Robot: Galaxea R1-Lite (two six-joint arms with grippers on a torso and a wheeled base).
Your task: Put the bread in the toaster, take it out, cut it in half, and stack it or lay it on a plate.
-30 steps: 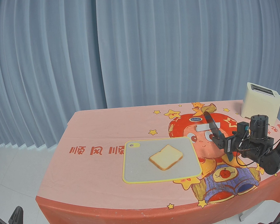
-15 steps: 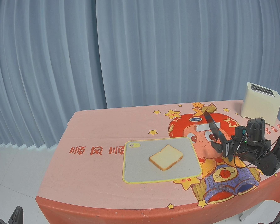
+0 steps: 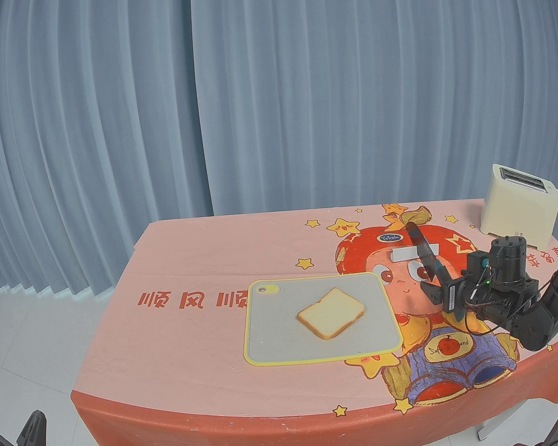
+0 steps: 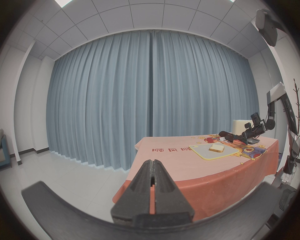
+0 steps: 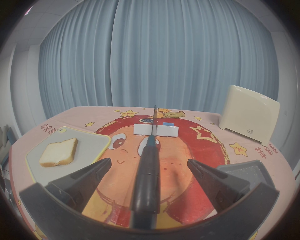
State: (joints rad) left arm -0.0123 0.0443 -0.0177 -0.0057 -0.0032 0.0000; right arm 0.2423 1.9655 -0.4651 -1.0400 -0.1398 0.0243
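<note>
The slice of bread (image 3: 330, 313) lies flat on the grey cutting board (image 3: 280, 339) near the middle of the bench (image 3: 187, 257), well apart from the toaster (image 3: 519, 206) at the far right corner. It looks light, soft and easily crushed, with a firmer crust. A gentle pinch across two opposite crust edges would probably serve better than pressing on the crumb. While it lies flat, one finger would have to slip under an edge.

The knife (image 3: 423, 247) lies to the right of the board, its blade propped on a small white rest (image 5: 140, 129) and its dark handle pointing toward the robot. It is stiff and narrow, and the smooth handle may turn in a loose grip, so it should be taken mid-handle and squarely. The right end effector (image 5: 148, 163) is spread, one finger on each side of that handle and neither touching it. The left end effector (image 4: 152, 168) is pressed together and empty, off to the left and well short of the bench.
</note>
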